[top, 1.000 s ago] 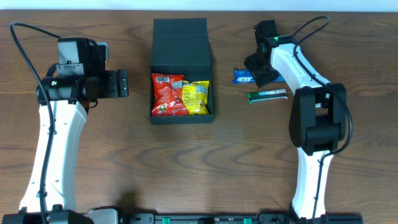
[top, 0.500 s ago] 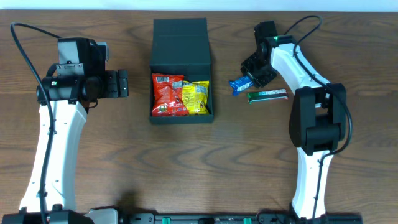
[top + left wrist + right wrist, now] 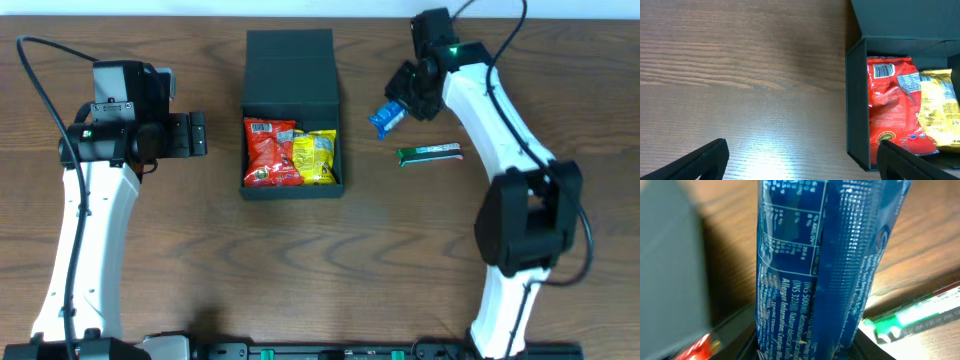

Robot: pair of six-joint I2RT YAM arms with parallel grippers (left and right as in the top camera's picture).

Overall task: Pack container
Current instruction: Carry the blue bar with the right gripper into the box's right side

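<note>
The dark green-black container [image 3: 291,68] lies open at the table's top middle, its flap lid folded back. Inside lie a red snack packet [image 3: 269,152] and a yellow snack packet [image 3: 318,157]. My right gripper [image 3: 400,108] is shut on a blue snack packet [image 3: 386,118] and holds it above the table to the right of the container. In the right wrist view the blue packet [image 3: 825,265] fills the middle of the frame. My left gripper [image 3: 197,133] is open and empty left of the container; its wrist view shows the container's wall [image 3: 856,105] and the red packet [image 3: 890,110].
A green snack bar [image 3: 429,152] lies on the wooden table right of the container, below the held packet; it also shows in the right wrist view [image 3: 910,317].
My right gripper has lifted the blue packet off the table and carried it up and slightly left, away from the green bar. The left arm has not moved.
</note>
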